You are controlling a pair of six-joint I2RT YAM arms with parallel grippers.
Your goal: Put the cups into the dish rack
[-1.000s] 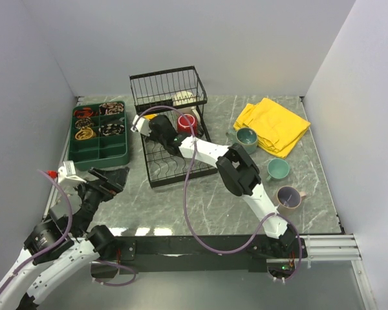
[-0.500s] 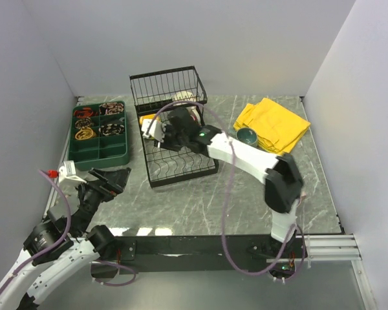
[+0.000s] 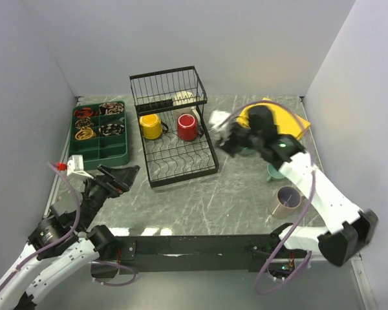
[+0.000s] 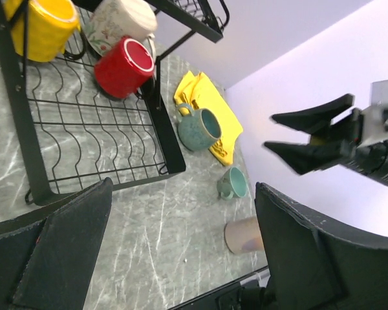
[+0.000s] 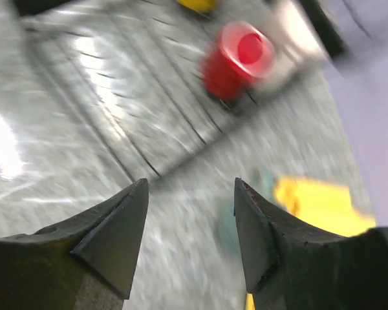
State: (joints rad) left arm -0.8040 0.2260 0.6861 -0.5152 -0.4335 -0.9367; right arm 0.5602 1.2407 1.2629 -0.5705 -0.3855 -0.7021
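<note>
- While spread wide and holding nothing, the right hand (image 5: 191, 183) hangs right of centre, just beside the black wire dish rack (image 3: 181, 169).
- Glossy yellow mug (image 3: 151, 126) and red mug (image 3: 187, 127) stand upside down on its slotted tray.
- Left hand (image 4: 183, 186), lower left, gapes empty.

The yellow mug (image 3: 151, 126) and red mug (image 3: 187, 127) look glossy ceramic, the dish rack (image 3: 181, 161) thin black-coated wire, the tabletop (image 3: 200, 203) polished veined stone, the yellow cloth (image 3: 297, 123) soft and matt.

text: none legible | labels: none | brands: none | numbers: none | signs: none
</note>
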